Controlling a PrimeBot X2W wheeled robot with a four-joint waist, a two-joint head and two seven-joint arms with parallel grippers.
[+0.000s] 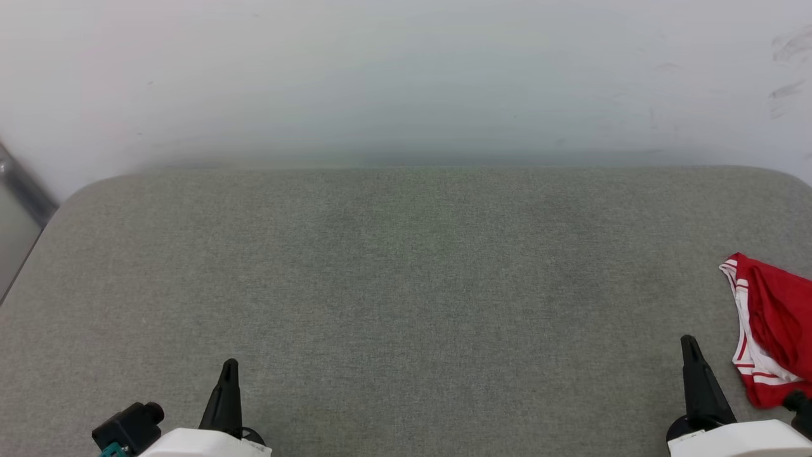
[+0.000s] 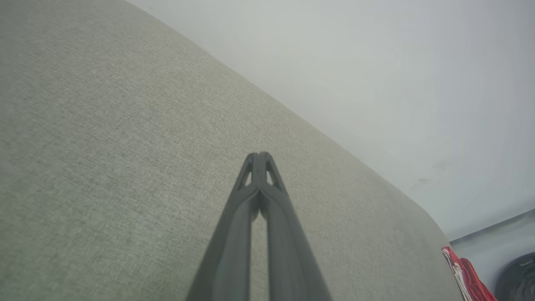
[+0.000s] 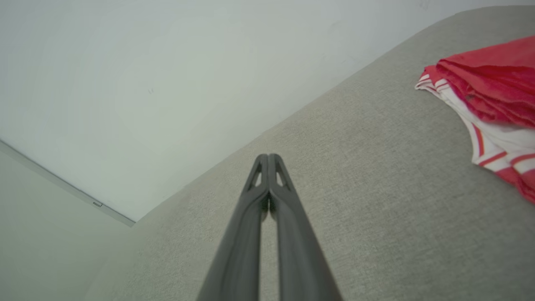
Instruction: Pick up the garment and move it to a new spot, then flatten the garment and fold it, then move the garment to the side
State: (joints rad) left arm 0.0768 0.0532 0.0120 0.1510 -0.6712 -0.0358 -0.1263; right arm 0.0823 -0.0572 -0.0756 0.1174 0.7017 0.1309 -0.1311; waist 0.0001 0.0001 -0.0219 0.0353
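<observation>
At the lower left of the head view, the left arm's dark two-fingered end effector [image 1: 229, 367] sits low over the broad grey fabric-covered counter [image 1: 406, 285]. Its own wrist view shows the long fingers [image 2: 246, 234] pressed together at the tips with nothing between them. The middle of the counter is plain grey cloth, with a pale wall [image 1: 406, 76] behind it.

At the lower right is the right arm's matching dark end effector [image 1: 689, 346], likewise closed on nothing, tips meeting in its wrist view [image 3: 268, 158]. Just beside it, at the counter's far right and partly cut off by the frame edge, lies the red sports jersey with red-white striped trim [image 1: 777, 311]. It lies in layers, red over white (its chest lettering is hidden), and neither end effector touches it.

In my judgement this fits two stages: a loosely bunched jersey waiting to be lifted to a new spot, or a folded one already set to the side. The visible part is too small to tell neat folds from rumples, so the step in hand isn't settled. Any further grasp would need fingers parted first, and the right arm is much the nearer.
</observation>
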